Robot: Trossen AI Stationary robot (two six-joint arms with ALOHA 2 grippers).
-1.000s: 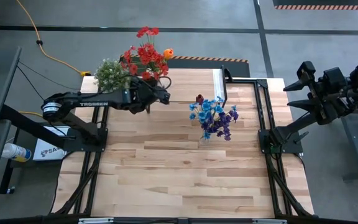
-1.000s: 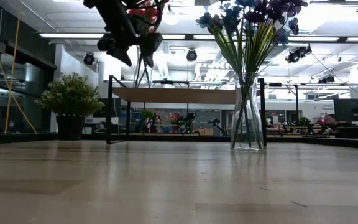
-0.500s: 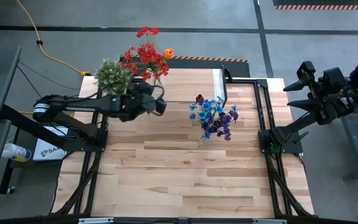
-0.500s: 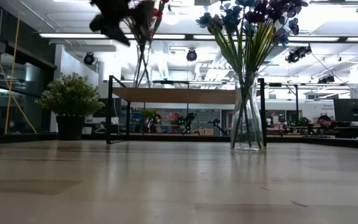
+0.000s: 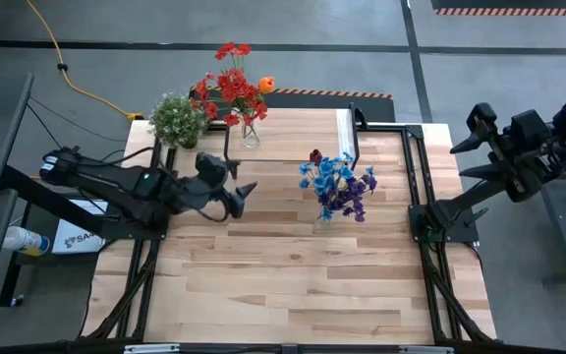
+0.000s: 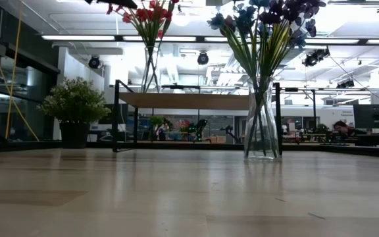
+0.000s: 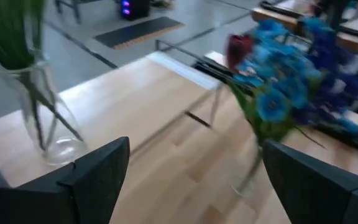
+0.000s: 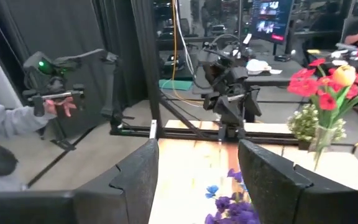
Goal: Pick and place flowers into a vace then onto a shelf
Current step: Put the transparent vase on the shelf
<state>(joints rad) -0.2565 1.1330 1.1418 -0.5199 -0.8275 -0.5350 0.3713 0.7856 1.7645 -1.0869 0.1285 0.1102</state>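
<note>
A glass vase (image 5: 250, 134) of red flowers (image 5: 226, 88) with an orange tulip (image 5: 266, 85) stands by its base on the shelf (image 5: 298, 133), near the shelf's left end. A second glass vase (image 6: 262, 122) holding blue and purple flowers (image 5: 339, 185) and a dark red bud (image 5: 314, 155) stands on the table in front of the shelf. My left gripper (image 5: 240, 197) hovers open over the table, nearer than the shelf and left of the blue flowers, with nothing between its fingers (image 7: 98, 177). My right gripper (image 5: 478, 144) waits open beyond the table's right edge.
A bushy potted plant (image 5: 177, 118) stands at the table's far left corner, beside the shelf. The shelf's black legs (image 6: 116, 115) and white end strip (image 5: 345, 126) lie near the blue flowers. Bare wood (image 5: 293, 285) fills the table's near half. A person's hand (image 8: 56, 104) holds a device beyond the table.
My left gripper has drawn back from the red-flower vase toward the table's near left and risen, swinging round toward the blue flowers, its fingers open throughout. The vase has stayed upright on the shelf.
</note>
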